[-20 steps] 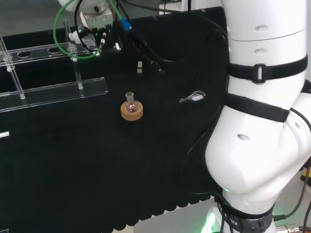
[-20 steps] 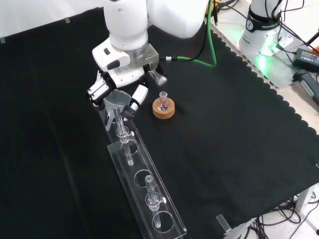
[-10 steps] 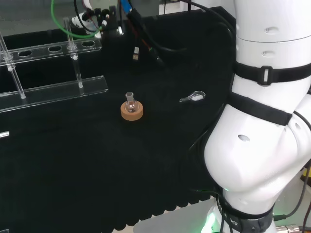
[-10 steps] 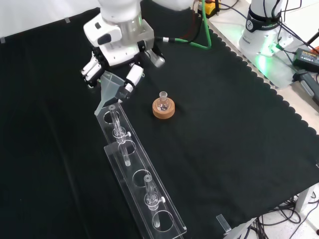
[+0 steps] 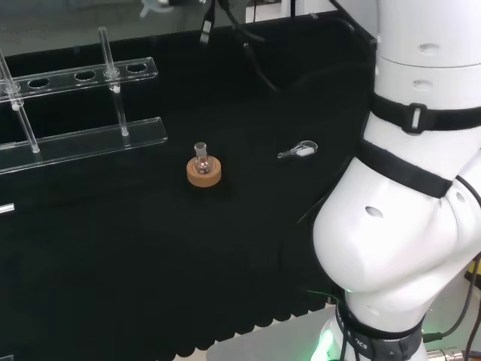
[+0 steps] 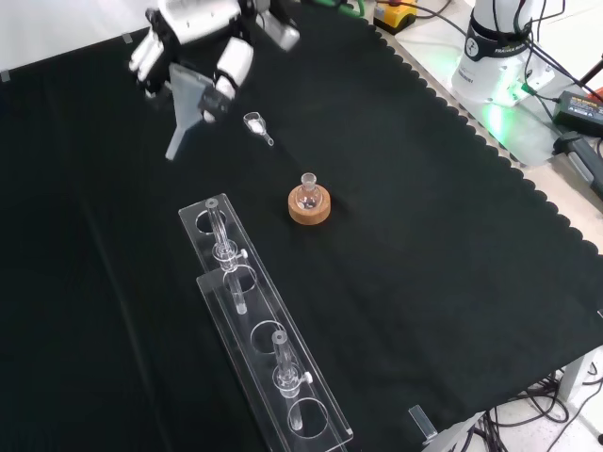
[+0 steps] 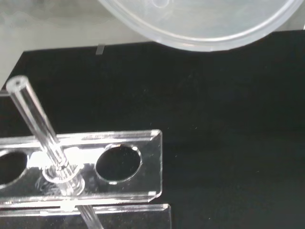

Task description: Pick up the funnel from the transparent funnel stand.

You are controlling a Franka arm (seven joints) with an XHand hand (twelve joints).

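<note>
Black cloth bench (image 6: pixel 424 245): cork ring stand (image 6: pixel 309 206) with small flask mid-cloth; clear funnel stand (image 6: pixel 264 330) just left of it in front view; small scoop (image 6: pixel 256 124) beyond the ring.

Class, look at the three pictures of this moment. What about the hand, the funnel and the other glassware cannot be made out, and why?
- Front view: the black and white hand is cut off by the top edge; how its fingers meet the clear plastic funnel is unclear.
- Wrist view: the funnel's rim is cut off by the top edge.
- Head view: the small glass flask on its cork ring is too small to tell its contents.
- Front view: the little clear scoop on the cloth holds white powder; which powder cannot be told by sight.
</note>
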